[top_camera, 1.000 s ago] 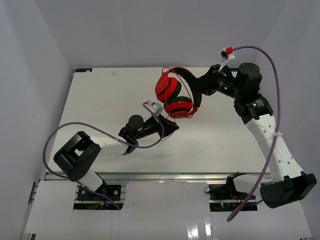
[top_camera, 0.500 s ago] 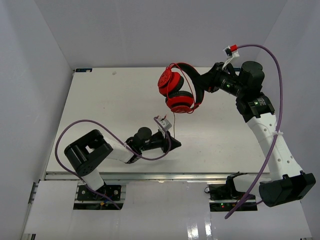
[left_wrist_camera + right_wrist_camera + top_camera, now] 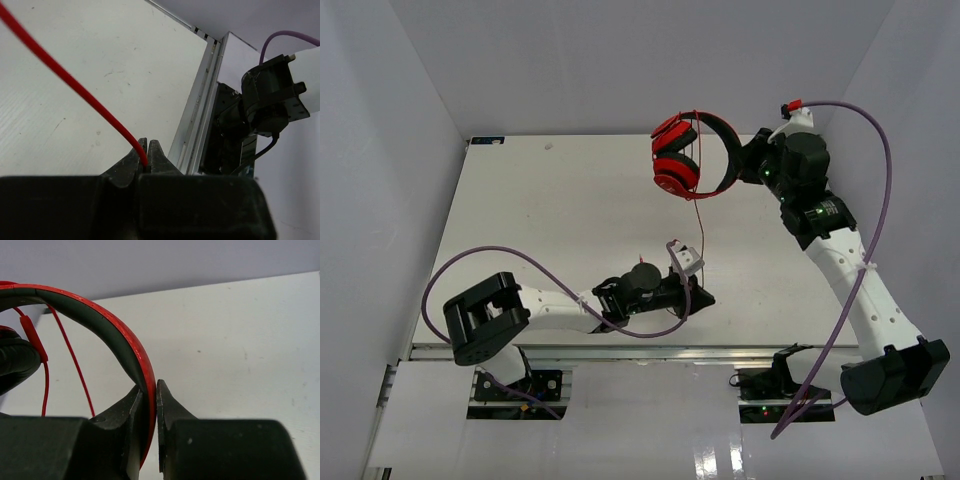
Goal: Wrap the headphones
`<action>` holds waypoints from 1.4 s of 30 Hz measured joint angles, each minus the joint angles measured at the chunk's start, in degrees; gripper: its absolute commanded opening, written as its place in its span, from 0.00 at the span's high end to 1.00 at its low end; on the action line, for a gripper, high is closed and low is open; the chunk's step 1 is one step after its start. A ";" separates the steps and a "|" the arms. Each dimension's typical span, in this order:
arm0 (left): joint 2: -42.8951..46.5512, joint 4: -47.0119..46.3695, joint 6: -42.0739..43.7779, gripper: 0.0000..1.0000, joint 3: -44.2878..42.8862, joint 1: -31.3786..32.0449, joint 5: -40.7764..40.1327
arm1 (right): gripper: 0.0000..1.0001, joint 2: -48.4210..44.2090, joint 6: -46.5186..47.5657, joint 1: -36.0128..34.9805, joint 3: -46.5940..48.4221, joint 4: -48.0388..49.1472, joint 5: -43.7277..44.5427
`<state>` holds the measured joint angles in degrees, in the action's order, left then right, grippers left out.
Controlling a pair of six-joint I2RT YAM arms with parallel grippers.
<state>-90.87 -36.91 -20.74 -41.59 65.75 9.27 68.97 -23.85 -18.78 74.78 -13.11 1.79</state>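
So, both grippers clamped on
Left gripper (image 3: 148, 151) pinches the cable (image 3: 75, 84), which runs straight away from it to the headphones (image 3: 677, 165), hanging beyond from the right gripper (image 3: 150, 390), clenched on the headband (image 3: 120, 347)

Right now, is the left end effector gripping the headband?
No, the left end effector pinches the thin red cable; the right end effector clamps the headband.

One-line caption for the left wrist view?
Left claw shut on the thin red headphone cable, over the white table.
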 measured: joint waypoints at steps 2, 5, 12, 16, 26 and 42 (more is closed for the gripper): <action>0.06 4.36 0.26 1.00 -3.16 1.72 -0.60 | 0.92 -0.02 2.36 -2.22 -3.67 1.85 6.42; 0.86 12.89 0.83 1.00 -6.87 4.55 -1.32 | 0.92 -0.02 6.97 -4.23 -10.16 5.27 13.83; 7.47 40.37 4.03 1.00 -18.28 9.28 -7.46 | 0.92 -1.04 21.69 -4.55 -25.78 15.91 23.23; 12.23 54.15 7.82 1.00 -26.18 9.06 -15.10 | 0.92 -3.89 29.49 -4.96 -30.55 18.33 20.08; 13.11 69.43 20.53 1.00 -37.34 -1.72 -24.14 | 0.92 -10.47 47.25 -4.90 -30.12 15.69 -5.86; 18.84 59.35 26.17 0.79 -20.65 -13.47 -18.55 | 0.92 -10.52 55.65 -3.73 -21.39 2.90 -32.49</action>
<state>-72.03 22.43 5.43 -62.24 52.28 -9.28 58.45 31.80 -22.51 53.38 -10.20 -30.71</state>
